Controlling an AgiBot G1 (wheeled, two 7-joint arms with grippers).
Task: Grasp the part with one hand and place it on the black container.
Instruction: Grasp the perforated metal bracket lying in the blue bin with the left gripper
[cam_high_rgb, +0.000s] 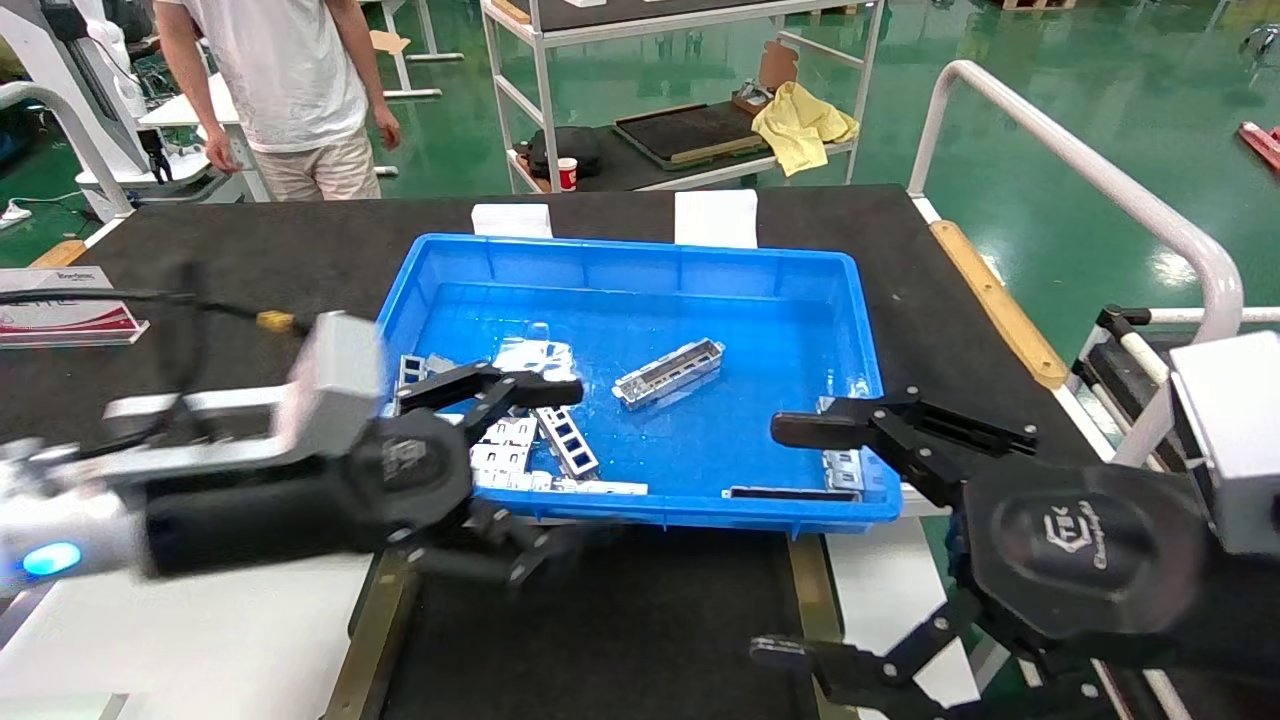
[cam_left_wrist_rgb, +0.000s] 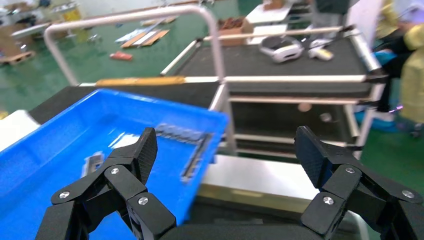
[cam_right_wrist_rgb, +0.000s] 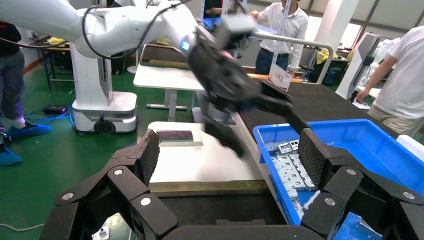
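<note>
Lying mid-bin, part (cam_high_rgb: 668, 373) apart from released left claw (cam_high_rgb: 548, 470), right claw (cam_high_rgb: 790, 540) released

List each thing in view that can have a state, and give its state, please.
left gripper: open, empty, at the bin's near left edge.
right gripper: open, empty, at the bin's near right corner.
part: lying loose in the middle of the bin, not grasped.
blue bin: holds several metal pieces.
black container: nothing on its visible surface.
</note>
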